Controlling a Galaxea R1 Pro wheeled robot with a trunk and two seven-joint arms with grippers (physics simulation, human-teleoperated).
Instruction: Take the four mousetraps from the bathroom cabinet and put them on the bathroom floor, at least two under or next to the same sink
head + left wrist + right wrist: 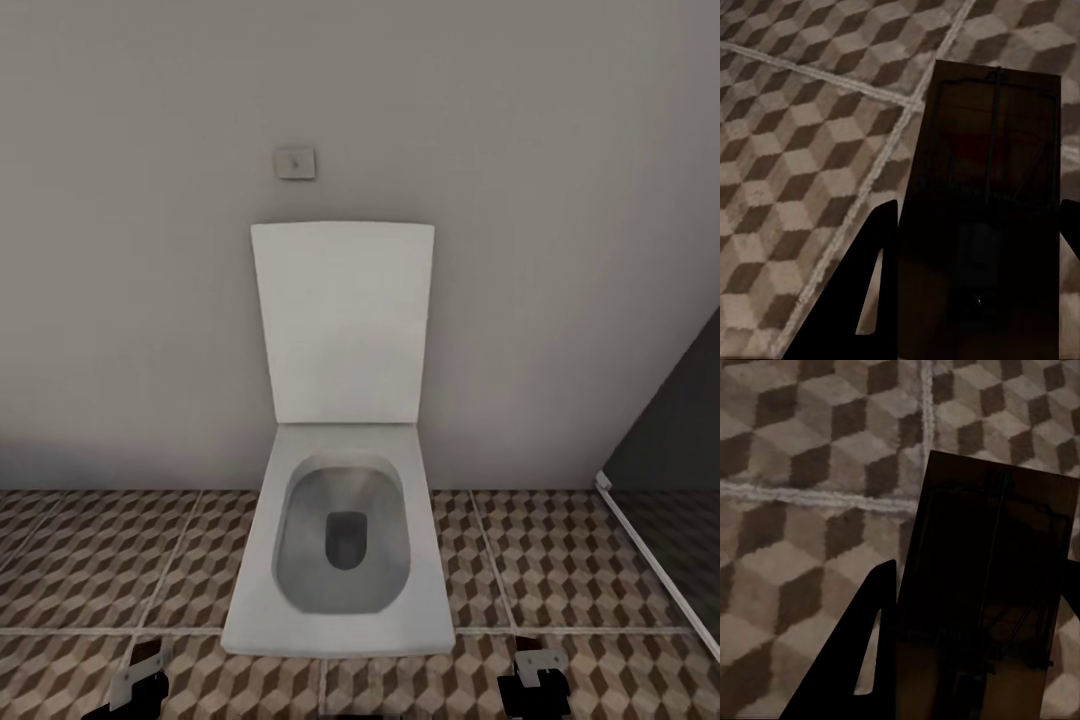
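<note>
A dark-brown mousetrap [990,135] with thin wire parts sits between the black fingers [870,262] of my left gripper [975,240], which is shut on it above the bathroom floor [802,150]. My right gripper [975,600] is likewise shut on a second mousetrap [997,525], held over the cube-pattern tiles [810,472]. In the head view both grippers hang low, the left gripper [140,685] and the right gripper [535,680], on either side of a toilet. The cabinet and the sink are out of view.
A white toilet [345,560] with its lid raised stands straight ahead against a grey wall, under a small flush plate [296,162]. A dark panel with a pale bottom rail [670,450] runs along the right. Tiled floor [560,560] lies on both sides of the toilet.
</note>
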